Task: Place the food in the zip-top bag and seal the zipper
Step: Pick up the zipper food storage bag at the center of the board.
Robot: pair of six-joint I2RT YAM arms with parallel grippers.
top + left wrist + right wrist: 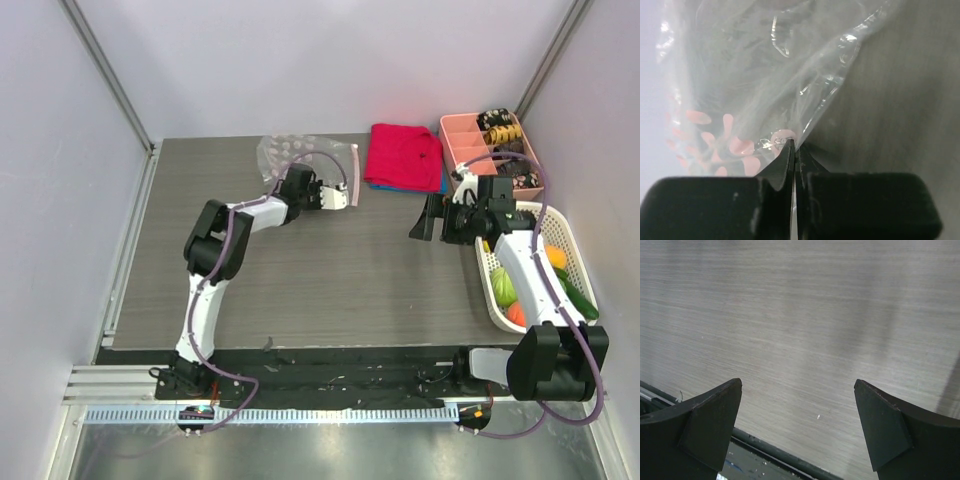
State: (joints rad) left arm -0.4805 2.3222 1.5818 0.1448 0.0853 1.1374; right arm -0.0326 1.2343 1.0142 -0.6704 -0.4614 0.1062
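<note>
Scene: seen from above, two arms reach over a grey table (330,290).
Bag: clear, crinkly and dotted pink, the bag (300,160) lies at 11 o'clock from the table's middle, near the far edge.
Zipper: the zipper (354,175), a pale pink strip, runs along the bag's 3 o'clock edge. Whether the mouth is open cannot be told.
Left gripper: the left gripper (794,149) has its fingers pressed together, pinching the bag's film near the middle of its near edge, well away from the zipper.
Right gripper: the right gripper (797,390) is spread wide and holds nothing. It hangs over bare table at 2 o'clock from the middle, pointing toward 9 o'clock.
Food: all the food (515,295) sits in a white basket (545,218) at 3 to 4 o'clock, well apart from the bag. Green, orange, red-orange and dark green pieces show.
Other things: a red cloth (405,155) lies at 1 o'clock, with a pink tray (462,140) beside it at 2 o'clock.
Step in hand: judged from this, the left arm is taking hold of the bag to steady or open it. No food is inside yet.
Next move: probably the left arm must lift or hold the mouth open, while the right arm swings back to 4 o'clock to pick a first piece from the basket.
</note>
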